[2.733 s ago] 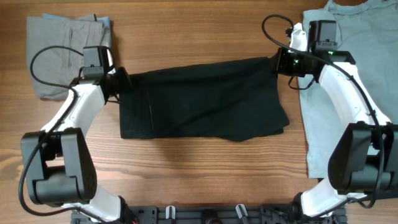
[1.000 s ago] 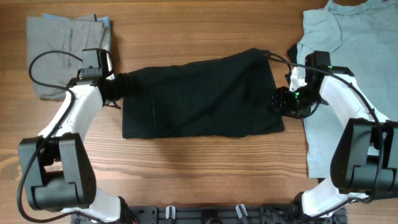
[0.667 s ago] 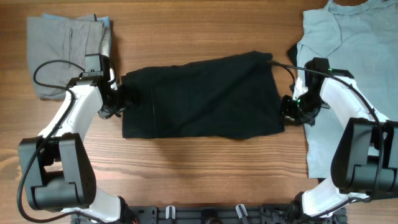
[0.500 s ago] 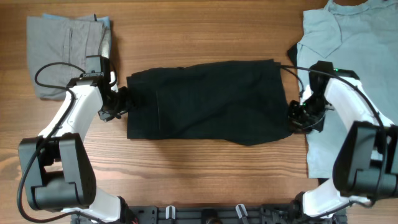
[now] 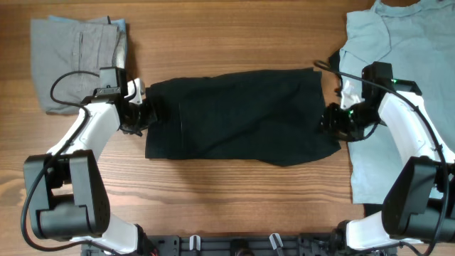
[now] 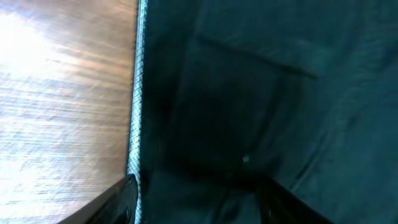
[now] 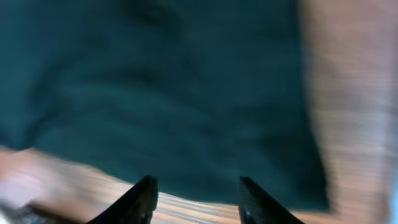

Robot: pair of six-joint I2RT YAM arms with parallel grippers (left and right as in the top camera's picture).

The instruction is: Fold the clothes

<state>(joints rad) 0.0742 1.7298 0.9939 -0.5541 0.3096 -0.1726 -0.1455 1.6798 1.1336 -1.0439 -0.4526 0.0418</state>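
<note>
A black garment (image 5: 242,117) lies folded flat across the middle of the table. My left gripper (image 5: 142,114) sits at its left edge. In the left wrist view the fingers (image 6: 124,199) stand wide apart, and my left gripper (image 6: 196,186) has the dark cloth (image 6: 261,93) lying between them. A pale strip (image 6: 135,93) runs along the cloth's edge. My right gripper (image 5: 330,119) is at the garment's right edge. In the blurred right wrist view my right gripper (image 7: 198,182) is open and empty, the black cloth (image 7: 174,81) just beyond its tips.
A folded grey garment (image 5: 75,60) lies at the back left. A light blue-grey T-shirt (image 5: 398,43) is spread along the right side, under my right arm. Bare wooden table (image 5: 234,199) lies in front of the black garment.
My right gripper slid down the garment's right edge, then came back up a little and off the cloth. My left gripper shifted slightly down and right. The black garment now lies flatter and squarer.
</note>
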